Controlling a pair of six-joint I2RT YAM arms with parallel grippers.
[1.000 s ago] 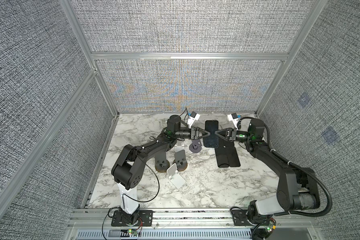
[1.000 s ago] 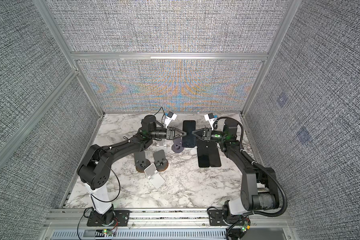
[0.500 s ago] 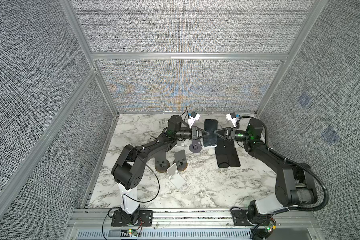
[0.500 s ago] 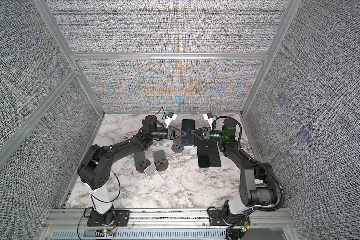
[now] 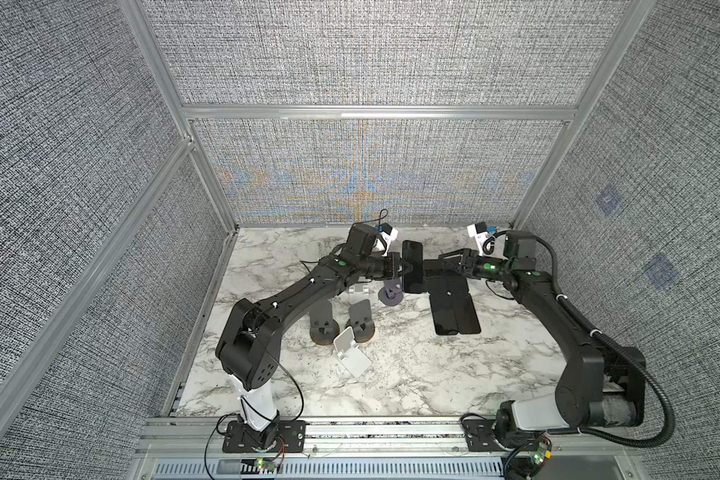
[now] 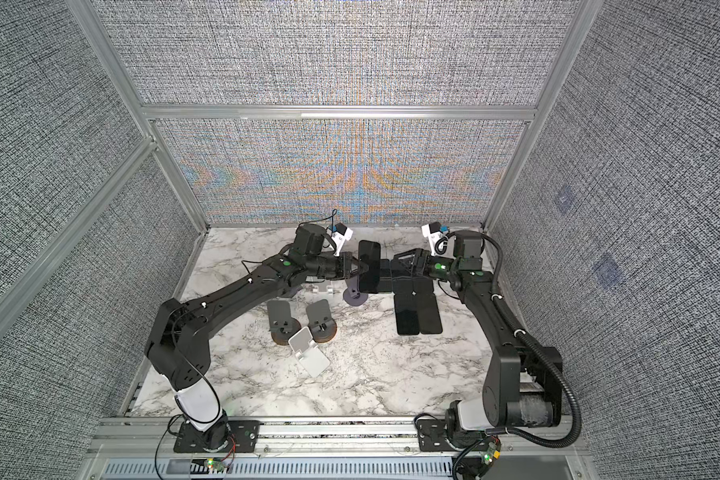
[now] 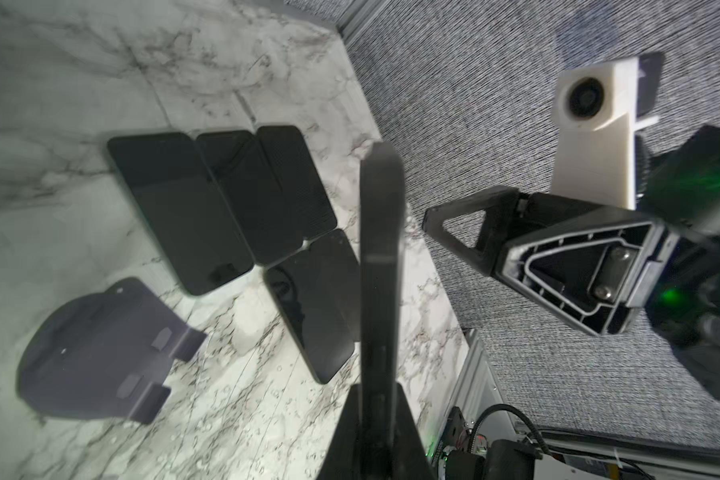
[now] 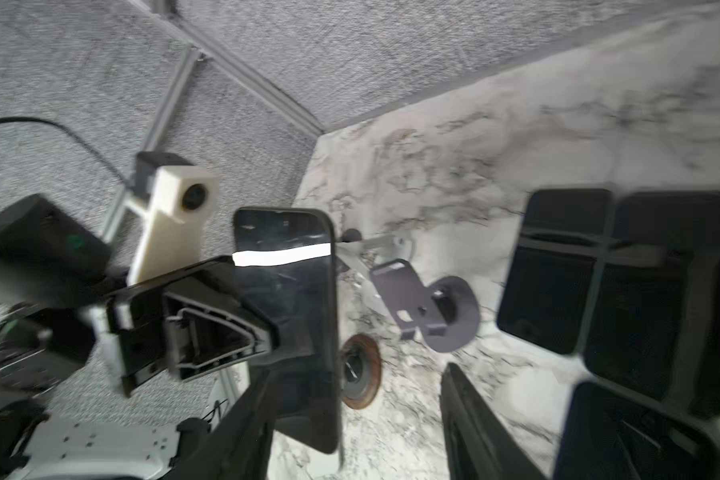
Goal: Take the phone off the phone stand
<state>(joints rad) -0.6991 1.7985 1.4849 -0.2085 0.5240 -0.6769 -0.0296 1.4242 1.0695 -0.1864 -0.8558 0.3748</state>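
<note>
Low in the centre of both top views, nearest the camera, a white stand [image 5: 351, 352] rests on the marble table [image 5: 412, 386]; just behind it two grey stands [image 5: 323, 320] sit side by side on round, rusty-rimmed bases; right of centre, flat phones [image 5: 454, 316] lie touching in a cluster; further back, at mid-frame, the dark stand [image 5: 390, 293] sits empty; just above and right of it the phone [image 5: 413, 266] is upright, clear of the dark stand, its left edge pinched by the left gripper [image 5: 405, 270]; the left wrist view shows the phone edge-on, clamped between the fingers [image 7: 408, 436]; right of the phone and apart from it, the right gripper [image 5: 449, 262] points towards it with its fingers spread.
</note>
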